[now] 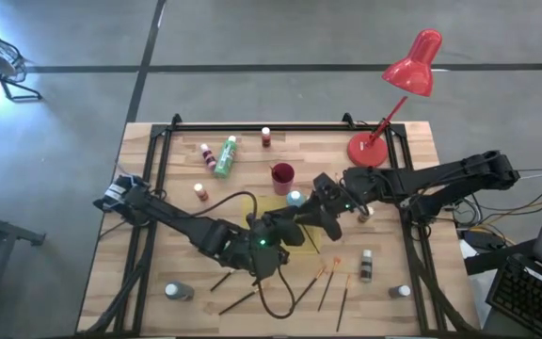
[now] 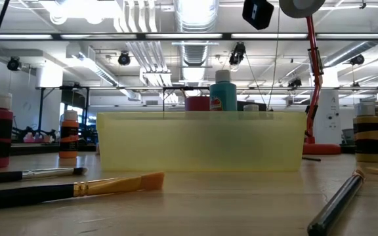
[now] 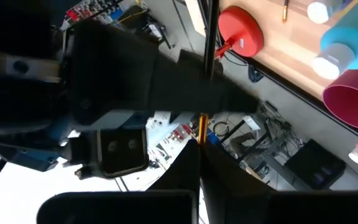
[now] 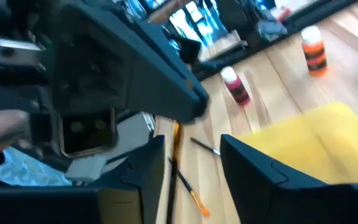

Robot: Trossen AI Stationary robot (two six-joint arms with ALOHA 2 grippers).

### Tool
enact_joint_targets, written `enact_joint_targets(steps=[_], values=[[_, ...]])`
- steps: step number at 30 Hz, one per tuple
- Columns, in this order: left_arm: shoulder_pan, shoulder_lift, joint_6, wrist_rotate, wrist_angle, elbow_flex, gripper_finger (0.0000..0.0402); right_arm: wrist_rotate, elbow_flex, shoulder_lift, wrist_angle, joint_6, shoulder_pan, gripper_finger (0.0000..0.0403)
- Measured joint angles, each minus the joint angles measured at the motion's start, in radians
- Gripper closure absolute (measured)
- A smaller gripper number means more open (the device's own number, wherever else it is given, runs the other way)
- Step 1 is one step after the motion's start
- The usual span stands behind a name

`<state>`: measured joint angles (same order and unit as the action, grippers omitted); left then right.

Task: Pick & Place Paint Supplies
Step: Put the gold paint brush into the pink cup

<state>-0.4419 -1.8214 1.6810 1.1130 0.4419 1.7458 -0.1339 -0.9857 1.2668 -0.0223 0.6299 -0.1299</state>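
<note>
Both grippers meet above the flat yellow tray [image 1: 263, 209], just near of the light blue bottle [image 1: 294, 198]. My left gripper [image 1: 285, 229] [image 3: 199, 199] is shut on a thin dark-handled brush [image 3: 200, 127]. My right gripper [image 1: 326, 215] [image 4: 188, 168] is open, with its fingers on either side of that brush [image 4: 175, 134]; I cannot tell whether they touch it. Other bottles stand on the table: green [image 1: 225, 155], brown [image 1: 266, 137], orange [image 1: 199, 191], a dark one [image 1: 366, 266]. Loose brushes [image 1: 332, 282] lie near the front edge. My left gripper pinches the brush between its two fingers, at the bristle end, by the gold ferrule [image 3: 201, 124]. The brush runs along the fingers and sticks out past their ends, lifted clear of the table.
A magenta cup [image 1: 282, 174] stands beyond the tray, and a red desk lamp [image 1: 370, 146] stands at the far right. White-capped bottles [image 1: 179, 292] [image 1: 400, 292] sit near the front corners. Brushes [image 2: 77, 189] lie in front of the tray wall [image 2: 199, 141]. A black cable loops by the left arm.
</note>
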Motion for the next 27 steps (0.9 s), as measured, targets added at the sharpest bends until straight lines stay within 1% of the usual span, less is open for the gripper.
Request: enact_joint_targets(steps=[4, 9, 10, 13, 16, 19, 21, 23, 25, 27], values=[[0.002, 0.0, 0.0, 0.003, 0.0, 0.0, 0.0399, 0.001, -0.001, 0.001, 0.011, -0.007, 0.004, 0.0297], [0.002, 0.0, 0.0, 0.004, 0.003, 0.0, 0.0399, -0.001, -0.001, 0.0, 0.016, -0.035, 0.006, 0.0376], [0.002, 0.0, -0.001, 0.003, 0.002, 0.0, 0.0399, -0.001, -0.001, -0.001, 0.014, -0.043, 0.005, 0.0384], [0.002, 0.0, -0.025, 0.004, 0.002, 0.0, 0.0395, -0.001, -0.001, -0.001, 0.015, -0.05, 0.006, 0.0389], [0.002, 0.0, -0.088, -0.005, 0.002, 0.0, 0.0376, -0.001, -0.001, -0.002, 0.012, -0.055, 0.006, 0.039], [0.001, 0.003, -0.166, -0.02, 0.002, 0.0, 0.0349, 0.005, -0.001, -0.009, -0.008, -0.061, 0.006, 0.0391], [0.0, 0.015, -0.243, -0.024, 0.012, 0.0, 0.0329, 0.037, -0.001, -0.019, -0.037, -0.068, 0.006, 0.0392], [0.0, 0.036, -0.35, -0.03, 0.035, 0.0, 0.031, 0.074, -0.001, -0.033, -0.081, -0.085, 0.007, 0.0392], [-0.001, 0.072, -0.481, -0.038, 0.103, 0.0, 0.0292, 0.125, 0.0, -0.048, -0.127, -0.106, 0.008, 0.0393], [-0.001, 0.115, -0.656, -0.088, 0.189, 0.0, 0.0276, 0.174, 0.0, -0.066, -0.159, -0.128, 0.007, 0.0393]])
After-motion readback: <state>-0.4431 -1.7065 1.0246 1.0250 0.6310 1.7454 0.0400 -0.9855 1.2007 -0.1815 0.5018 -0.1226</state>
